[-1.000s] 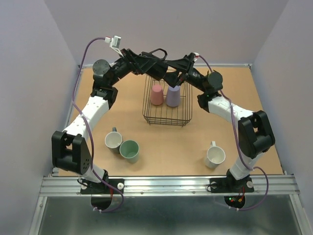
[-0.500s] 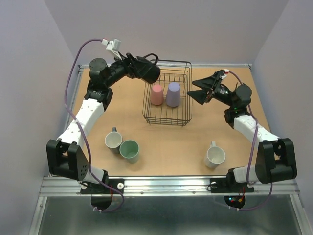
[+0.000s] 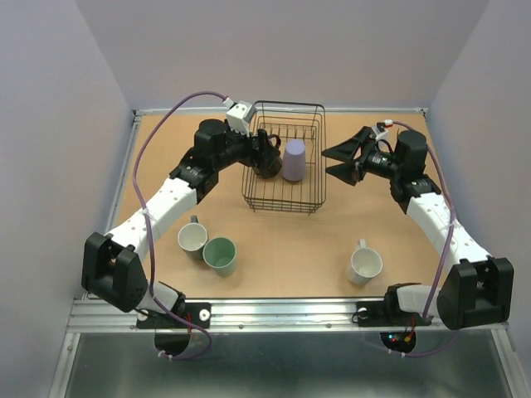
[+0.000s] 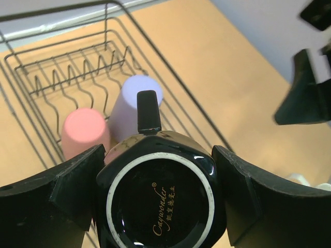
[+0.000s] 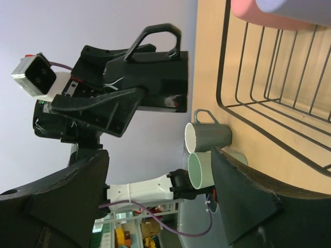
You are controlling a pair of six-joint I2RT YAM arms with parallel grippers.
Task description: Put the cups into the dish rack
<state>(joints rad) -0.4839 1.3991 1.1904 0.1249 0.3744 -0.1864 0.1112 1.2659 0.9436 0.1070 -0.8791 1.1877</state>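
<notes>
Dark mug (image 4: pixel 160 194), bottom up, is pinched between the left gripper's (image 4: pixel 160 181) fingers over the rack's (image 3: pixel 282 207) left side, near the upturned pink cup (image 4: pixel 83 129) and lavender cup (image 4: pixel 132 101) inside. Right gripper (image 3: pixel 326 161) is spread, empty, right of the rack

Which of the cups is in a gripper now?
The dark mug, held bottom up in the left gripper over the dish rack. The pink cup and the lavender cup stand inside it; the other three sit on the table.
</notes>
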